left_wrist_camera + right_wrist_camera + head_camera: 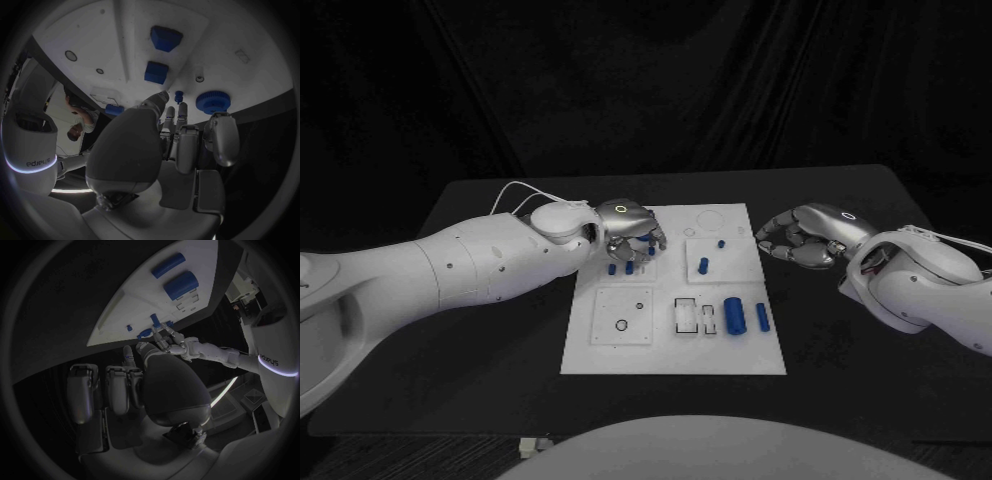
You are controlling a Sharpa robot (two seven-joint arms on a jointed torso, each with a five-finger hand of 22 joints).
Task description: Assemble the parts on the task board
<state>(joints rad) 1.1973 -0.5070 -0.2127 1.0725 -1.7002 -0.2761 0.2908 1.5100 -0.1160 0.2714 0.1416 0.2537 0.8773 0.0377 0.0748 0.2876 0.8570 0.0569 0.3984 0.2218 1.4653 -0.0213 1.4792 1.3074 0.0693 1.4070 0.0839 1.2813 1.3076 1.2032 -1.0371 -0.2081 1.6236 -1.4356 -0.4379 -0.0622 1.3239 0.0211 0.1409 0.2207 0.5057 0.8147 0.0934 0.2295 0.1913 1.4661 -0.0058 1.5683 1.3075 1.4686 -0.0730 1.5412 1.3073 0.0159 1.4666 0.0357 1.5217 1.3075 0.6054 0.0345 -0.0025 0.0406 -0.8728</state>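
Currently left robot hand [627, 228] reaches for a small blue peg [179, 96] over the task board [733, 355], right robot hand [798, 236] clenched, holding nothing; peg may tilt, jam beside the blue gear [213, 101].

From above, the left hand [626, 228] covers the blue parts [620, 266] at the task board's [672, 355] far left corner, so whether its fingertips touch them can't be told.

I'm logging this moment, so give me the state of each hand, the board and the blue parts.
left hand: over the board's far left corner, fingers down among blue parts.
right hand: beside the board, fingers curled, holding nothing.
task board: flat on the table.
blue cylinders: lying on the board.
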